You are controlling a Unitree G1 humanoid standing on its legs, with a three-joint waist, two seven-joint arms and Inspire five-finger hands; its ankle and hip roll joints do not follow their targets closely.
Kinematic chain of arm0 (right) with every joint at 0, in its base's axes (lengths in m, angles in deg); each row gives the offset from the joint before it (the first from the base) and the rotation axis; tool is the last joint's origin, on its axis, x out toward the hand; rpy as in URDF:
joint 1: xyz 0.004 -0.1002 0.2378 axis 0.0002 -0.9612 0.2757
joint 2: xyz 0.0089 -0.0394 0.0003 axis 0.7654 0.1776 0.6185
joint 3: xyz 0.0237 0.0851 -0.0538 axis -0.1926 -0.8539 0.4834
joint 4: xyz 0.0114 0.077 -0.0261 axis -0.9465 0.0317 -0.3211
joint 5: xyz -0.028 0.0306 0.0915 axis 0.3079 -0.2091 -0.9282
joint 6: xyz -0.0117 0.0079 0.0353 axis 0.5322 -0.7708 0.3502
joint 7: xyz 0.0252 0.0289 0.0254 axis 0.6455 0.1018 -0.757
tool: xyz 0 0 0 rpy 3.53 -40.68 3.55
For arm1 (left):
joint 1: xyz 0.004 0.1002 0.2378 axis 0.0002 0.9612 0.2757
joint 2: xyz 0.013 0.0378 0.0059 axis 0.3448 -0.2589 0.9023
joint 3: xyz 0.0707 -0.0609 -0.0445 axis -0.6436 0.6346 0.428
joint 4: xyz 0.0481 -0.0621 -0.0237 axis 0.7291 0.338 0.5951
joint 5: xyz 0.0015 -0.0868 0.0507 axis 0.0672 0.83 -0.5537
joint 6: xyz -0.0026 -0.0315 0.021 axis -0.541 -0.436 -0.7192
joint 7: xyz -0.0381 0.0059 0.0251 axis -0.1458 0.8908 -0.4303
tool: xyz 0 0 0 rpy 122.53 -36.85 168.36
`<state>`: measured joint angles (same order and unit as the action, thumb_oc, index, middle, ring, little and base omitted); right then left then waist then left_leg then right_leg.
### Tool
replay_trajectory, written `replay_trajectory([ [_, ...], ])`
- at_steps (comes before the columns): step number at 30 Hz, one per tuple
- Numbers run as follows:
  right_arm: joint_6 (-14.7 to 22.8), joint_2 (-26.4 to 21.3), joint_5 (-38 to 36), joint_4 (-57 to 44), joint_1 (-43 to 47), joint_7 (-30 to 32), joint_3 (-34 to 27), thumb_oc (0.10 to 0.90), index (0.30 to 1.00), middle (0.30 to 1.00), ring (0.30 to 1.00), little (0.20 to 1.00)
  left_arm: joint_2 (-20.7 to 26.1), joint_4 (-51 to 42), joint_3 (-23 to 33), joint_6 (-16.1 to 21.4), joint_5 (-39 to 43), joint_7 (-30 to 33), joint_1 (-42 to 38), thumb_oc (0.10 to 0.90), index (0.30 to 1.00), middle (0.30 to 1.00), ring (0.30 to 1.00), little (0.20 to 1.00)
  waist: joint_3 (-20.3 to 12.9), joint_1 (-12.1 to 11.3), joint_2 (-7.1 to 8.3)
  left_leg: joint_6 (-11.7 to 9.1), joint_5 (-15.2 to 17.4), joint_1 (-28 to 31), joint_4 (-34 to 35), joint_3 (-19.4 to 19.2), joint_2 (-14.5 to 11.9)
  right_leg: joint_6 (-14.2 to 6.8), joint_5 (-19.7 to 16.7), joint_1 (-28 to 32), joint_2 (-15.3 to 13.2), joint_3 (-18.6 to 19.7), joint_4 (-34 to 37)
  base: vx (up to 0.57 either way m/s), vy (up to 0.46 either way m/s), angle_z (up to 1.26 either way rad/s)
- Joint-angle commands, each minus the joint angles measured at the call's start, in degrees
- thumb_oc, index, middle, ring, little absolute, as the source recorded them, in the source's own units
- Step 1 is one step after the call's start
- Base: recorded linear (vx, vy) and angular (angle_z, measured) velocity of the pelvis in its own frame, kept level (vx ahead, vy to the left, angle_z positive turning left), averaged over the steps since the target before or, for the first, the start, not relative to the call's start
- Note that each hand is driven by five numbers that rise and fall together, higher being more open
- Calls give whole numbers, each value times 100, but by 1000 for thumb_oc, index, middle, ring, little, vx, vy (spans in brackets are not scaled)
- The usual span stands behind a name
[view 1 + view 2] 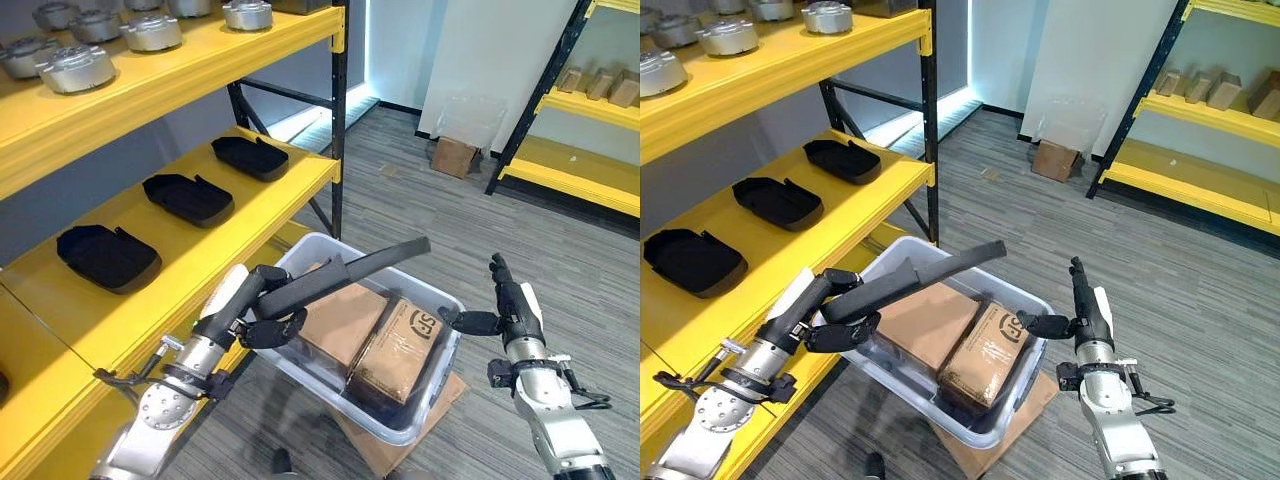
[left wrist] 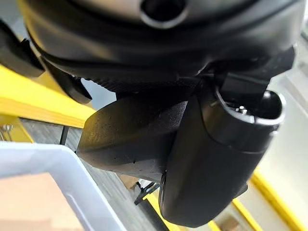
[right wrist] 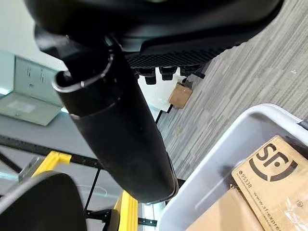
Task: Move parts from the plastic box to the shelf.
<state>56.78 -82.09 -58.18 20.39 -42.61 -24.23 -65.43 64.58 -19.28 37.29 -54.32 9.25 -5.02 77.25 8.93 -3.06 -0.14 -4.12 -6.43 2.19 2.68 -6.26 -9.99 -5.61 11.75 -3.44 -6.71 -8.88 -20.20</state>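
While cardboard boxes (image 1: 372, 335) fill the plastic box (image 1: 436, 300), left hand (image 1: 262, 310) grips a part (image 1: 350, 268).

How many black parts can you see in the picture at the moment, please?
5: four black parts lie in a row on the middle yellow shelf, the nearest cut off by the left edge; the fifth is gripped in the left hand above the plastic box.

You see a dark left hand (image 1: 262, 312) with a white cover on its back, a dark right hand (image 1: 512, 308), silver-grey forearms behind both.
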Motion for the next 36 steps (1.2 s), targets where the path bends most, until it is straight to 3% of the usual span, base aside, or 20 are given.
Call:
replay_trajectory([
  [1, 849, -30, -52, -319, 637, 137, -128, 900, 1000, 1000, 1000, 1000, -143, -442, 482, 394, 445, 530, -518, 400, 300, 300, 300, 300, -318, -53, 143, 454, 863, 247, -113, 342, 1085, -29, -957, 555, 597, 31, 1145, -36, -178, 4],
  [5, 901, 79, -207, -418, 339, 304, -175, 900, 1000, 1000, 1000, 1000, -199, -622, 738, 577, 171, 408, -29, 400, 300, 300, 300, 300, -376, -192, -5, 309, 615, 190, 164, 401, 983, 24, -941, 860, 428, -110, 1827, -70, -151, 18],
  [9, 893, 107, -310, -646, -112, 585, -315, 900, 1000, 1000, 1000, 1000, -75, -699, 984, 606, 224, 623, 166, 400, 300, 300, 300, 300, -423, -69, -97, 148, 646, 253, 108, -192, 765, -37, -981, 985, 149, -455, 2078, -99, 10, 55],
  [13, 919, 65, -147, -787, -269, 944, -393, 900, 1000, 1000, 1000, 1000, 33, -803, 1125, 713, 143, 895, 251, 400, 300, 300, 300, 300, -412, 13, -13, -27, 773, 119, -528, -741, 450, -25, -1064, 1023, -117, -686, 2129, -125, 75, 76],
  [17, 823, -72, -206, -795, -135, 1480, -379, 900, 1000, 1000, 1000, 1000, 60, -1012, 1115, 588, 2, 1188, 32, 400, 300, 300, 300, 300, -389, 135, 68, -231, 903, 8, -1222, -1428, -260, -3, -1031, 1073, -406, -991, 2058, -185, 185, 62],
  [18, 871, -111, -94, -803, -72, 1649, -386, 900, 1000, 1000, 1000, 1000, 98, -1053, 1136, 530, -227, 1288, -46, 400, 300, 300, 300, 300, -404, 171, 53, -275, 782, 57, -1333, -1639, -500, -1, -1011, 1056, -472, -1105, 2002, -130, 223, 80],
  [19, 881, -113, -66, -799, -52, 1700, -380, 900, 1000, 1000, 1000, 1000, 99, -1067, 1133, 515, -289, 1345, -62, 400, 300, 300, 300, 300, -399, 182, 43, -301, 736, 57, -1370, -1665, -559, 6, -995, 1046, -469, -1126, 1976, -233, 335, 70],
  [20, 1182, -187, 499, -838, 3, 2032, -412, 900, 1000, 1000, 1000, 1000, 189, -1097, 1132, 406, -775, 1657, -138, 400, 300, 300, 300, 300, -403, 240, -6, -400, 525, 112, -1558, -1781, -845, 25, -897, 1005, -487, -1227, 1823, -231, 344, 66],
  [22, 1435, -400, 968, -1096, 73, 2145, -521, 900, 1000, 1000, 1000, 1000, 295, -1199, 1183, 299, -1010, 1963, -247, 400, 300, 300, 300, 300, -403, 293, -75, -493, 198, 181, -1828, -1923, -1190, 145, -659, 854, -490, -1382, 1416, -327, 503, 65],
  [25, 1638, -534, 1339, -1256, 144, 2354, -514, 900, 1000, 1000, 1000, 1000, 379, -1262, 1272, 285, -1279, 2289, -301, 400, 300, 300, 300, 300, -383, 291, -168, -513, 111, 311, -1893, -1884, -1329, 177, -453, 597, -610, -1477, 930, -325, 509, 68],
  [28, 1744, -632, 1238, -1170, 242, 2535, -528, 900, 1000, 1000, 1000, 1000, 499, -1254, 1304, 290, -1441, 2459, -348, 400, 300, 300, 300, 300, -357, 229, -236, -324, 605, 333, -1659, -1807, -1035, 26, -309, 383, -922, -1655, 393, -345, 575, 71],
  [30, 1757, -555, 1048, -1076, 226, 2562, -585, 900, 1000, 1000, 1000, 1000, 586, -1228, 1279, 423, -1512, 2502, -335, 400, 300, 300, 300, 300, -363, 185, -234, -189, 958, 416, -1294, -1885, -762, -183, -443, 412, -1235, -1859, 295, -239, 507, 100],
  [33, 1714, -352, 1188, -1101, 212, 2647, -537, 900, 1000, 1000, 1000, 1000, 663, -1299, 1292, 617, -1584, 2514, -275, 400, 300, 300, 300, 300, -301, 19, -233, -44, 971, 439, -886, -1637, -297, -438, -1225, 466, -1673, -1884, 568, -211, 497, 64],
  [35, 1698, -271, 1367, -1119, 211, 2620, -495, 900, 1000, 1000, 1000, 1000, 716, -1325, 1313, 644, -1546, 2470, -288, 400, 300, 300, 300, 300, -280, -10, -197, 54, 1013, 418, -761, -1408, -18, -613, -1667, 463, -1926, -1726, 680, -159, 450, 69],
  [36, 1584, -214, 1518, -1191, 179, 2629, -452, 900, 1000, 1000, 1000, 1000, 836, -1319, 1372, 787, -1397, 2380, -295, 400, 300, 300, 300, 300, -272, -87, -176, 209, 1079, 377, -634, -1181, 290, -721, -2055, 456, -2215, -1521, 758, -137, 447, 101],
])
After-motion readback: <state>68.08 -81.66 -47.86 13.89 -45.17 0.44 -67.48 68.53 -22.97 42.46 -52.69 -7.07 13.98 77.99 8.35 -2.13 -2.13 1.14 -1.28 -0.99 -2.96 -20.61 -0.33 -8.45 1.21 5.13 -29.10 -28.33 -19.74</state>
